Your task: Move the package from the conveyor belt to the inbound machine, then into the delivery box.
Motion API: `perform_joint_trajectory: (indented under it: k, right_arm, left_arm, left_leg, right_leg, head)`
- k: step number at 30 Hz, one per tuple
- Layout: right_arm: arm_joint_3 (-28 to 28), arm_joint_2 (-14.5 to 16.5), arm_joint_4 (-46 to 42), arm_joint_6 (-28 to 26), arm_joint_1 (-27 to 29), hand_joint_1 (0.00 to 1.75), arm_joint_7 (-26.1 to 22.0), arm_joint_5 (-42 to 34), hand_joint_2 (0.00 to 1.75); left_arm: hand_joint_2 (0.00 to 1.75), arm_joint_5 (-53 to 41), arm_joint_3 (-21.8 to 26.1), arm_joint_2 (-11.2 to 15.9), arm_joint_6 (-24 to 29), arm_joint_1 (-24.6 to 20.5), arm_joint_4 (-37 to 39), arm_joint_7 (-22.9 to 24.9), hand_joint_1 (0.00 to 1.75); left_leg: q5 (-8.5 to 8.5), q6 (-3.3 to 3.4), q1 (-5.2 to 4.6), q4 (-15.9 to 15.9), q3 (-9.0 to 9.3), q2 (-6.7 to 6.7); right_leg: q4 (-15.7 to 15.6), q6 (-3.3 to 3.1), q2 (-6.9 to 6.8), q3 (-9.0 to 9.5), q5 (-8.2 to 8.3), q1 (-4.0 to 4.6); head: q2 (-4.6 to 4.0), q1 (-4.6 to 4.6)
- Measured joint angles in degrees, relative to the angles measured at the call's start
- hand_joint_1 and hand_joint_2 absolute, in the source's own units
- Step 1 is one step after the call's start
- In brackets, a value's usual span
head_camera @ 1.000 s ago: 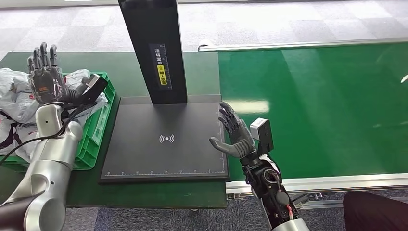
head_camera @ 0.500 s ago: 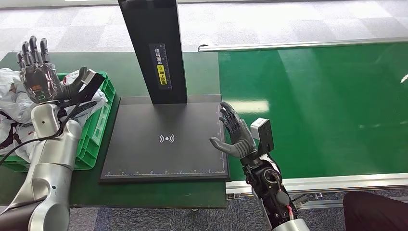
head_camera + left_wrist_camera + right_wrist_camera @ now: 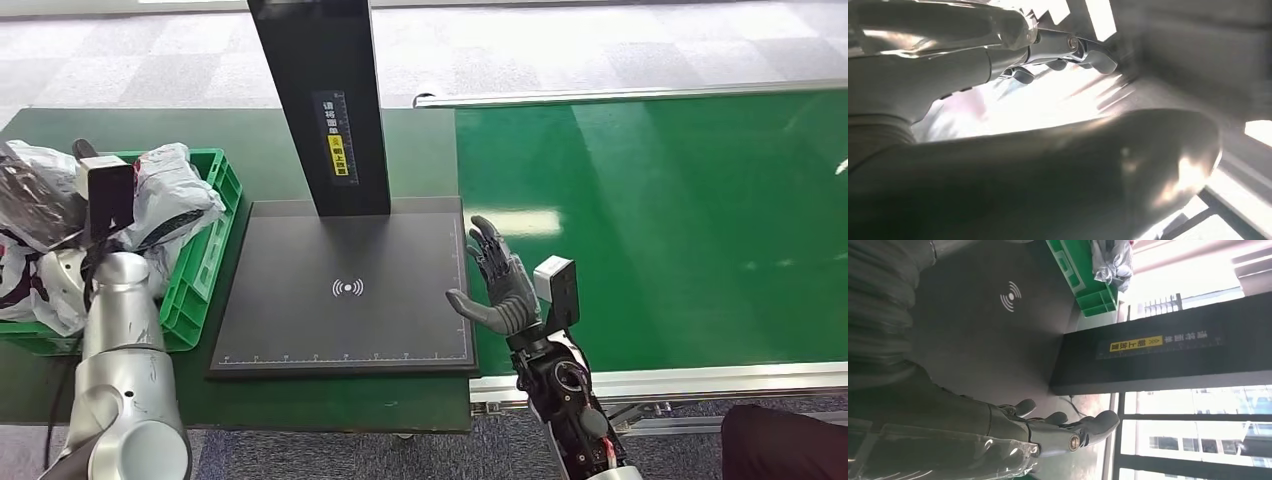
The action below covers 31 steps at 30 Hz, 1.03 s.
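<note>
Dark grey right hand (image 3: 503,285) beside a black pad (image 3: 342,290) marked with white wave rings — bright green belt (image 3: 680,220) on its other side. Green crate (image 3: 205,250), silver-grey bags (image 3: 170,185) — yellow label (image 3: 339,143) on black post (image 3: 320,100).

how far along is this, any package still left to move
Looks near a cycle's end. Packages lie in the green delivery box. The inbound machine plate and conveyor belt are bare. The right hand is empty beside the plate; the left hand is over the box, grip unclear.
</note>
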Motion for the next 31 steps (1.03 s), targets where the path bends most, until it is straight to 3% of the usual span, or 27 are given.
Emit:
perform_joint_trajectory:
  k: [2, 5, 7, 9, 12, 31]
  right_arm:
    - [-0.6, -0.1, -0.4, 0.9, -0.2, 0.0, 0.4, -0.1, 1.75]
    - [-1.3, 0.4, -0.4, 1.8, -1.4, 0.0, 1.6, 0.1, 1.75]
    - [-1.3, 1.4, -0.4, 1.8, -2.2, 0.0, 2.2, 0.7, 1.75]
    - [-1.3, 2.5, -0.4, 1.4, -2.5, 0.0, 2.5, 1.2, 1.75]
    - [-1.3, 3.6, 0.4, 0.9, -3.4, 0.0, 1.9, 2.0, 1.75]
    - [-1.3, 6.0, 5.1, 1.3, -7.0, 0.0, 0.6, 3.3, 1.75]
  left_arm:
    - [1.75, 14.6, -4.6, -1.6, -9.7, 4.3, 0.2, 2.8, 0.0]
    - [1.75, 29.7, -16.3, -3.8, -29.4, 14.3, -2.5, 4.9, 0.0]
    - [1.75, 33.3, -23.4, -4.7, -34.4, 18.3, -2.9, 4.6, 0.0]
    - [1.75, 35.3, -28.6, -5.2, -34.9, 20.6, -3.6, 4.6, 0.0]
    - [1.75, 36.0, -32.5, -5.2, -34.7, 21.9, -4.5, 5.2, 0.0]
    - [1.75, 36.3, -34.1, -4.9, -34.8, 21.9, -4.6, 5.1, 0.0]
  left_leg:
    - [-0.01, 0.0, -0.02, 0.0, 0.05, 0.12]
    - [-0.02, 0.0, -0.05, 0.0, -0.05, 0.22]
    - [-0.03, 0.0, -0.06, 0.0, -0.12, 0.21]
    - [-0.04, 0.01, -0.07, 0.0, -0.13, 0.2]
    - [-0.04, 0.0, -0.02, 0.0, -0.13, 0.17]
    - [0.01, -0.04, 0.02, 0.0, -0.09, 0.17]
  right_leg:
    - [0.0, 0.0, 0.11, 0.08, 0.0, -0.02]
    - [0.0, 0.01, 0.23, 0.0, 0.01, -0.05]
    - [0.0, 0.02, 0.22, -0.06, 0.02, -0.06]
    - [0.0, 0.02, 0.22, -0.08, 0.02, -0.06]
    - [0.0, 0.02, 0.22, -0.11, 0.02, -0.01]
    - [0.1, 0.0, 0.22, -0.09, 0.02, 0.03]
  head:
    - [0.0, -0.01]
    - [0.0, 0.03]
    - [-0.01, 0.03]
    - [-0.01, 0.02]
    - [-0.01, 0.0]
    - [-0.01, 0.0]
